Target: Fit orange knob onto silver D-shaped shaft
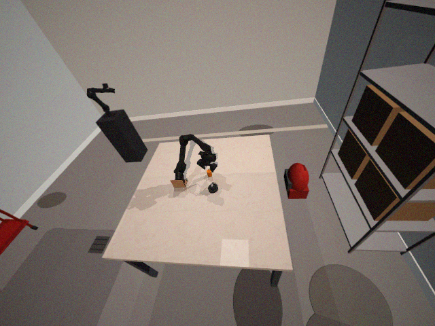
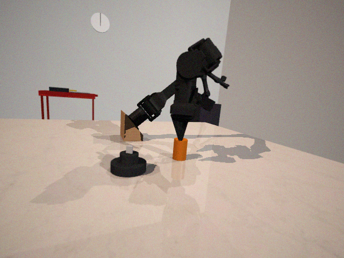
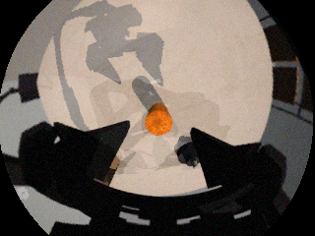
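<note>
Well, the pincer (image 1: 209, 170) (image 2: 180, 139) (image 3: 160, 128) hangs spread, 2 fingertips clearing the upright orange knob's (image 1: 209, 173) (image 2: 179, 150) (image 3: 158, 122) edges.

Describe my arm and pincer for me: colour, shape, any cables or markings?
The arm is black, with slim links and bulky joints. The pincer is black too, its two fingers tapering to points. I make out no cables or markings.
</note>
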{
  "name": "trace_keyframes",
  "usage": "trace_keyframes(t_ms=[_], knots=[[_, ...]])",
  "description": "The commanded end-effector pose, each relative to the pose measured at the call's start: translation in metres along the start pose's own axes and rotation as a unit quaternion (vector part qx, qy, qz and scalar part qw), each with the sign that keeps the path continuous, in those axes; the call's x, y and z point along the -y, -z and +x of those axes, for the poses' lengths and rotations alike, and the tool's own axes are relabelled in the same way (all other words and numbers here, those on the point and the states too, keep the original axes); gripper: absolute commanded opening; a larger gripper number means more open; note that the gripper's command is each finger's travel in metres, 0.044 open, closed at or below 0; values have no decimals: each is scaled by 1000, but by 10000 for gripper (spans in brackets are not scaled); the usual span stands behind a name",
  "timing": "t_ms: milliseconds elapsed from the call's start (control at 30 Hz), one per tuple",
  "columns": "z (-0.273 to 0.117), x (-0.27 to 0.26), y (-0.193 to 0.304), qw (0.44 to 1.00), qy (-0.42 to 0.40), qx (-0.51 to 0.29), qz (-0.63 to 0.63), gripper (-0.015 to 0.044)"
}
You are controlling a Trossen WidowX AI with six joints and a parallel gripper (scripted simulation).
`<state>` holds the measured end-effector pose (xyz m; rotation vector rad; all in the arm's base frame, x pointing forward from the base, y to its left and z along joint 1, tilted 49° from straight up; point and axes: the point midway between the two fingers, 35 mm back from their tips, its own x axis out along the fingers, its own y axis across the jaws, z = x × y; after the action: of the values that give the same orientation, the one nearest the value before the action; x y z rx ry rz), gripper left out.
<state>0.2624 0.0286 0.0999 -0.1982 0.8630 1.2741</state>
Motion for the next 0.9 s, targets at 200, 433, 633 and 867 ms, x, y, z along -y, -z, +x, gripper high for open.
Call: trace_keyframes(t_ms=[200, 433, 633, 867], knots=[[19, -1, 0, 1000, -3, 0, 3, 440], [30, -1, 0, 1000, -3, 1, 3, 440], [40, -2, 0, 1000, -3, 1, 3, 440], [51, -3, -1, 1000, -4, 2, 3, 440]])
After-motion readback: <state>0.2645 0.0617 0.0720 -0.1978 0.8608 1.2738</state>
